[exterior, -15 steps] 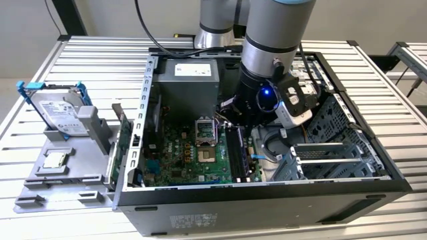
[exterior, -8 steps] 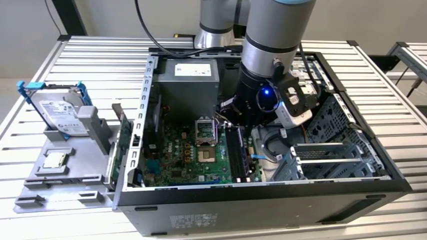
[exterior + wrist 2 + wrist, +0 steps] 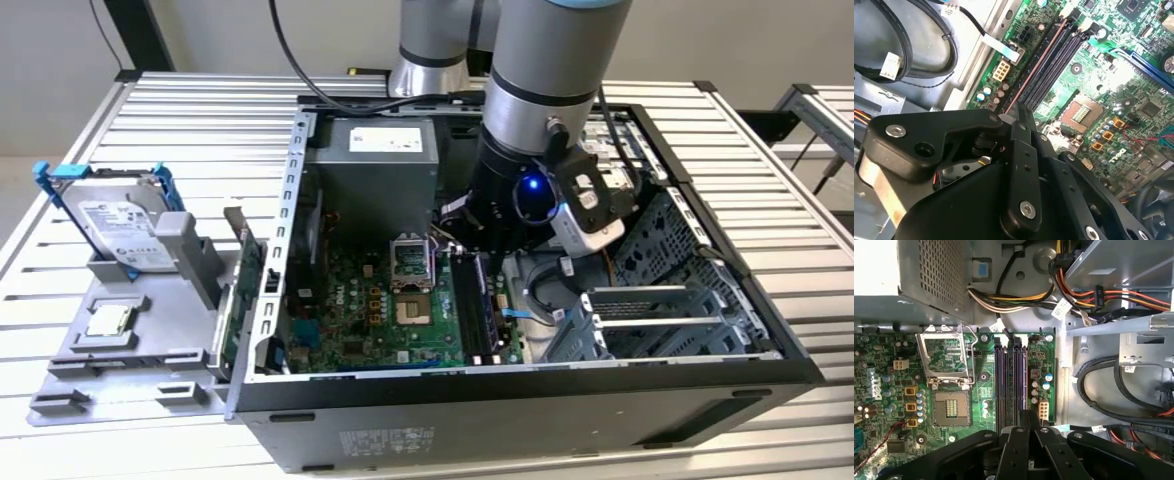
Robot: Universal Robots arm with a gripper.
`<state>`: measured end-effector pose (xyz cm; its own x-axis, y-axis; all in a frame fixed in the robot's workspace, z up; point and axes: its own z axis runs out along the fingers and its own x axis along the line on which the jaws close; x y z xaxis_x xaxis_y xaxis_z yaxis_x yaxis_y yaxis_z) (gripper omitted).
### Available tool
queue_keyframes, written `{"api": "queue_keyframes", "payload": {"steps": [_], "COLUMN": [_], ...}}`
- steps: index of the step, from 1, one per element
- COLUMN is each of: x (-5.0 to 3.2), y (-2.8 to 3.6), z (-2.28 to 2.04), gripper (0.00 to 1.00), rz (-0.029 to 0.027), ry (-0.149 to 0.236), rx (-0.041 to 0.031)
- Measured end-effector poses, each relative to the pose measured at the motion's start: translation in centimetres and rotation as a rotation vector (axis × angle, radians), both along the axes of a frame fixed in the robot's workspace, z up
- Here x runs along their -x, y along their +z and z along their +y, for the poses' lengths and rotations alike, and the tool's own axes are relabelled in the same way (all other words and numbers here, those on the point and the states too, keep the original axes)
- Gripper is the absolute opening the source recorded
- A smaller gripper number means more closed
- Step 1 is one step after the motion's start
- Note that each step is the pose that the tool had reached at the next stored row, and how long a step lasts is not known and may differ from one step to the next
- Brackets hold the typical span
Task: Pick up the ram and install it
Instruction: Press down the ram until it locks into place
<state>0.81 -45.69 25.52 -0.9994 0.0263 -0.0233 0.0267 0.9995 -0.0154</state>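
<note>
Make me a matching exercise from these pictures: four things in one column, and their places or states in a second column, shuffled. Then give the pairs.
Things:
1. hard drive
2. processor chip
3. gripper
4. processor socket

Places or states:
A. down inside the computer case, over the memory slots
B. open and empty on the motherboard
C. lying flat on the grey tray outside the case
D. standing upright in blue brackets on the tray

Pairs: 1-D, 2-C, 3-A, 4-B

One computer case (image 3: 534,400), one motherboard (image 3: 387,320), one hard drive (image 3: 123,228), one processor chip (image 3: 107,319), one empty CPU socket (image 3: 952,404).
</note>
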Motion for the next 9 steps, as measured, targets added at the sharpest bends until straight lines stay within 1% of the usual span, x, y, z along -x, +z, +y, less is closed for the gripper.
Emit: {"api": "queue_keyframes", "payload": {"steps": [9], "x": [0.0], "y": [0.04], "z": [0.0], "gripper": [0.0], "rz": [-0.0001], "ry": [0.047], "rx": [0.0]}}
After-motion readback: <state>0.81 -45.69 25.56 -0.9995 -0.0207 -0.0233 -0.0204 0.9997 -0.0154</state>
